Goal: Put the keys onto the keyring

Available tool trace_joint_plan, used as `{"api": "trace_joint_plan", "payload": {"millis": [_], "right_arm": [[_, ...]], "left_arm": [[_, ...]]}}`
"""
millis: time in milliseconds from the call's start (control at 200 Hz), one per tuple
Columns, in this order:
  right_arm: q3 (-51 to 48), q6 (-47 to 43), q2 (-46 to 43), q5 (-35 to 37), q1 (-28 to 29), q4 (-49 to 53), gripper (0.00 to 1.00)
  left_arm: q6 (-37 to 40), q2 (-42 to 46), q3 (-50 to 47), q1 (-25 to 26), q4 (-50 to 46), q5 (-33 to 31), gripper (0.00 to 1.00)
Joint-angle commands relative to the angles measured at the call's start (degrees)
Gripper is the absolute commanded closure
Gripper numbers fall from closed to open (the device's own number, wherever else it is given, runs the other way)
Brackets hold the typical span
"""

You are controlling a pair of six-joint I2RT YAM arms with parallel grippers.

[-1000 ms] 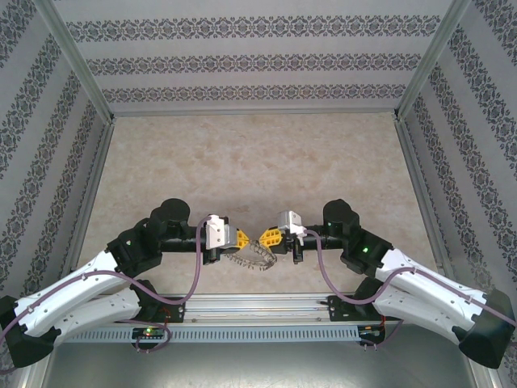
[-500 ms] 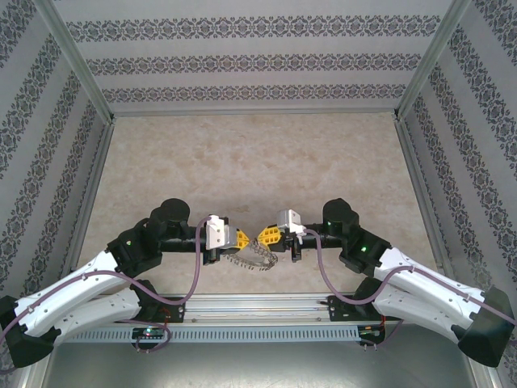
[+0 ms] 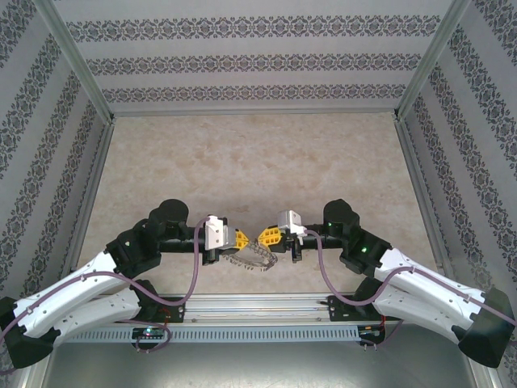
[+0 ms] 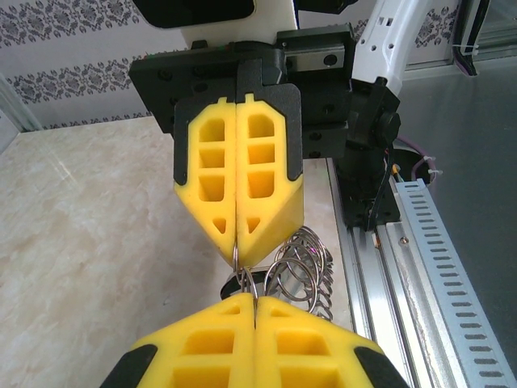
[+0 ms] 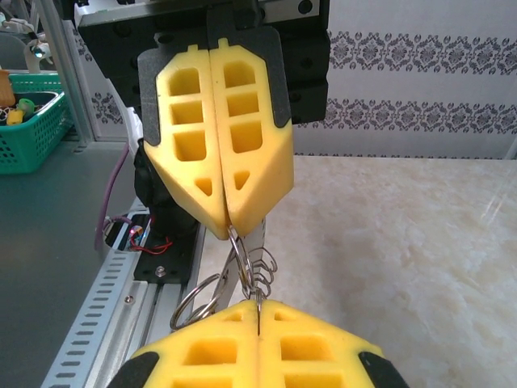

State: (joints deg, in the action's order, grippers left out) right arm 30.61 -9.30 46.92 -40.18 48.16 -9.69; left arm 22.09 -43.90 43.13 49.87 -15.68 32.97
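Observation:
The keyring [image 3: 254, 259] hangs well above the marble tabletop between my two grippers, near the table's front edge. My left gripper [image 3: 245, 240] and right gripper [image 3: 263, 238] meet tip to tip. In the left wrist view my left gripper [image 4: 254, 297] is shut on a thin wire loop, and the right gripper's fingers [image 4: 238, 186] pinch the same loop from the opposite side. A bundle of wire loops [image 4: 305, 267] hangs beside them. In the right wrist view my right gripper [image 5: 257, 303] is shut on the loops, with the keyring's flat grey rim [image 5: 257, 234] behind. No keys show among the loops.
An aluminium rail [image 3: 258, 303] and a slotted cable duct [image 4: 428, 242] run along the near edge, right under the grippers. A green basket [image 5: 28, 121] stands off the table to one side. Patterned walls [image 3: 258, 61] enclose the tabletop.
Both grippers stay shut and almost still. The hanging keyring has swung slightly under them.

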Motion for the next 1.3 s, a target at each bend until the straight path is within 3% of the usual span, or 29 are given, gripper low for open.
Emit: {"api": "trace_joint_plan", "payload": {"millis": [0,1299], "right_arm": [[-0.82,0.16,-0.66,-1.65,0.34,-1.31,1.00],[-0.20,0.43,0.72,-3.23,1.14,-5.33,1.00]], "left_arm": [[-0.27,1.20,-0.30,0.32,4.19,1.29,1.00],[0.04,0.68,0.02,0.27,3.90,1.48,1.00]]}}
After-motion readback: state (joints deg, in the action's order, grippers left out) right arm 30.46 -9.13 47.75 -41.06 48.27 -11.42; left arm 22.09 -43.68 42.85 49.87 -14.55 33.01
